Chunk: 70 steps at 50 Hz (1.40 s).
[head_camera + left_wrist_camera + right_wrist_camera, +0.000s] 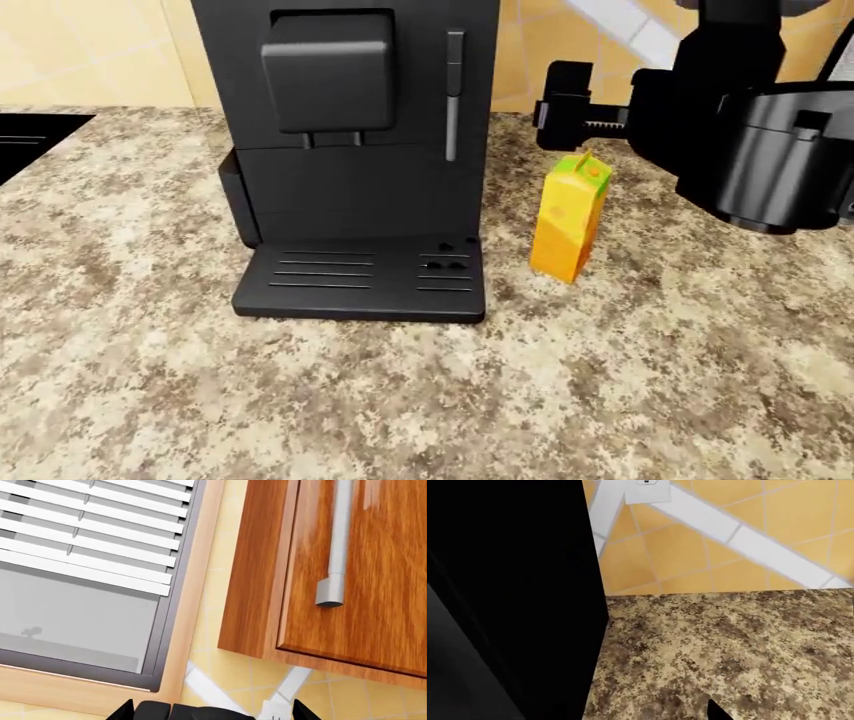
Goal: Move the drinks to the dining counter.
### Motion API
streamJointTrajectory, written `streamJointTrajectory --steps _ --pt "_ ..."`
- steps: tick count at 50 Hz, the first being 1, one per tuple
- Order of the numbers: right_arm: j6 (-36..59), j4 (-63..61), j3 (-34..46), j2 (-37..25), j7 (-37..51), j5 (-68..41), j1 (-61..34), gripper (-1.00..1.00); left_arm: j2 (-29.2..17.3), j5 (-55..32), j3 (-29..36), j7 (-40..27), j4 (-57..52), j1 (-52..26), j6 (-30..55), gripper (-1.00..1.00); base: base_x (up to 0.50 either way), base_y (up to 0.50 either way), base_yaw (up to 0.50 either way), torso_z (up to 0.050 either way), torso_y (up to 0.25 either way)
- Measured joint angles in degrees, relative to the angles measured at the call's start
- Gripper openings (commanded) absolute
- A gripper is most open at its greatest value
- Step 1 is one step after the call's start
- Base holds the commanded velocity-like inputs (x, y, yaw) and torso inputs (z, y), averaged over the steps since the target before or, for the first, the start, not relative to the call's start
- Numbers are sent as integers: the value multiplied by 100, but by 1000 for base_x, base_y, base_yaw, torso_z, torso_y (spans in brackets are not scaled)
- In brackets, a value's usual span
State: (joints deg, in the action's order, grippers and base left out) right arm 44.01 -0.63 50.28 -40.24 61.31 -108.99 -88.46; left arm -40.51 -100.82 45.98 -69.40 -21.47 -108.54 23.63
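Nearest the head camera is bare speckled granite desk [400, 400]. Farther back, at about 11 o'clock of the view, stands the black coffee machine [354, 150] with its drip tray toward the camera. Just beside it, at about 1 o'clock, the juice carton [571, 215] stands upright, its long axis vertical and its gabled top uppermost, apart from the machine and resting on the desk.

The right arm [747, 140] fills the 2 o'clock corner, its gripper [567, 105] above and slightly behind the carton's top, not touching it. This arm is clearly the nearer one; a grasp would likely call for it to descend and come toward the camera. Whether its fingers are apart or together cannot be told.

The left gripper [200, 712] shows only as dark tips at the frame edge, facing a window blind [93, 535] and wooden cabinet [347, 570]; its state cannot be told. The cup, the can and the dining counter are nowhere visible.
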Motion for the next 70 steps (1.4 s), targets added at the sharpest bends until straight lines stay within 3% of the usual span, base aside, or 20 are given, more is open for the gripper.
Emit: streamJointTrajectory --steps 70 --pt "441 71 296 134 167 -548 -41 100 47 -6 -36 -22 -38 41 49 100 0 0 0 0 0"
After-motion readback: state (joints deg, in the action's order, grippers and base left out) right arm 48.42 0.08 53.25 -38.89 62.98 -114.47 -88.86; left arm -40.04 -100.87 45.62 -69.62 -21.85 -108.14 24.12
